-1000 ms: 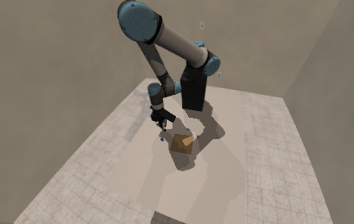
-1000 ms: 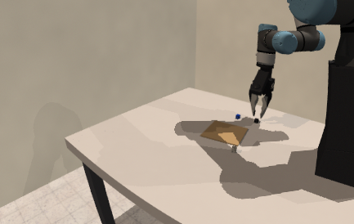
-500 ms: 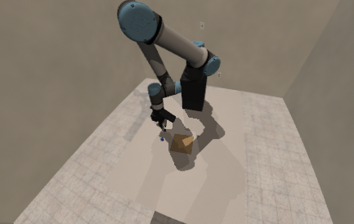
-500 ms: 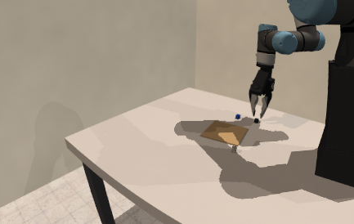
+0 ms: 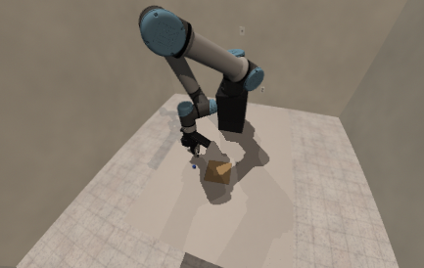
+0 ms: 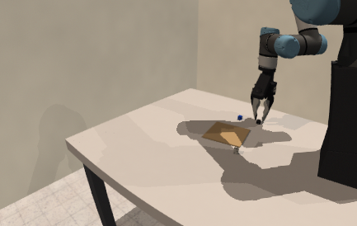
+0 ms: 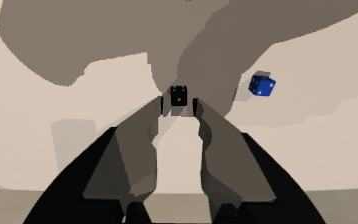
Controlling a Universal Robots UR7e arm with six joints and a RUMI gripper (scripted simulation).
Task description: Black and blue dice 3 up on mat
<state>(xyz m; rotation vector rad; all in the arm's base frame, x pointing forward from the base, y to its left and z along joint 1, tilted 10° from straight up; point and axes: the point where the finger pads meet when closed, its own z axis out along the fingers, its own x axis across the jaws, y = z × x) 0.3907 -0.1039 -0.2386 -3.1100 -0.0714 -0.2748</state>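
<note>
The black die [image 6: 258, 121] [image 7: 179, 96] is on the table between the fingertips of my gripper [image 5: 196, 153] [image 6: 260, 120] [image 7: 178, 98]. In the wrist view a gap shows on each side of it, so the gripper is partly open. One pale pip shows on its nearer face and two along its far edge. The blue die [image 5: 194, 166] [image 6: 240, 118] [image 7: 262, 85] is on the table beside the brown mat [image 5: 211, 171] [image 6: 214, 132]; two pips show on one face. The white die [image 6: 236, 151] is in shadow just off the mat's near corner in the exterior view; its top number cannot be read.
The robot's black pedestal [image 5: 231, 112] [image 6: 349, 132] stands behind the mat in the top view and at the right in the exterior view. Shadows of the arm cross the table [image 5: 155, 215] [image 6: 143, 165] and the mat.
</note>
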